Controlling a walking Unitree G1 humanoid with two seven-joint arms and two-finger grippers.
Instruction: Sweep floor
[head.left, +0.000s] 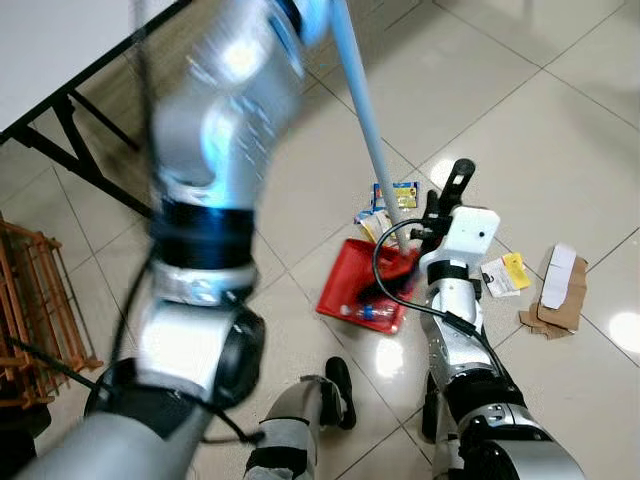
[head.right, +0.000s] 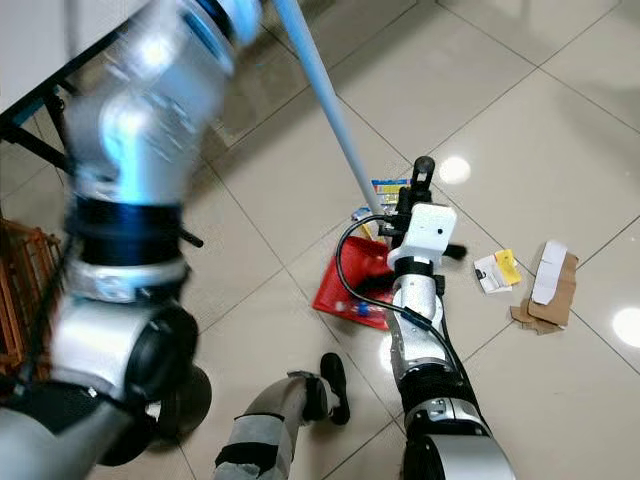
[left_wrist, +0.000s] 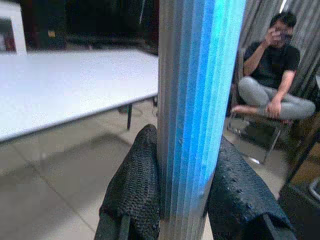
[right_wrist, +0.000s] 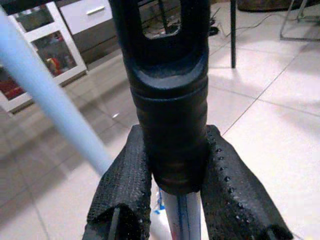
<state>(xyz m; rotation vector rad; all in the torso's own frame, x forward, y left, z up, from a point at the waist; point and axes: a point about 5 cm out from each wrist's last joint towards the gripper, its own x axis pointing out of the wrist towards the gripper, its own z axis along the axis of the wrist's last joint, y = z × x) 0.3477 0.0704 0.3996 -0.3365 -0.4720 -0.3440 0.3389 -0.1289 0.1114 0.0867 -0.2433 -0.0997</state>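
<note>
My left gripper (left_wrist: 184, 200) is shut on the light blue broom pole (left_wrist: 197, 100), with its black fingers (left_wrist: 135, 185) pressed on both sides. The pole (head.left: 365, 120) slants down to a red dustpan (head.left: 352, 285) on the tiled floor, where the dark broom head (head.left: 392, 280) rests. My right gripper (right_wrist: 172, 167) is shut on the dustpan's black upright handle (right_wrist: 167, 100), which stands just right of the pan (head.right: 415, 185). A blue and yellow packet (head.left: 398, 194) lies just beyond the pan. A white and yellow paper (head.left: 505, 272) and torn cardboard (head.left: 555, 290) lie to its right.
A white table (head.left: 50, 40) on black legs (head.left: 75, 135) stands at the far left. An orange slatted rack (head.left: 35, 300) sits by my left side. My feet (head.left: 338, 385) are just behind the dustpan. A person (left_wrist: 272, 75) sits on a chair in the left wrist view.
</note>
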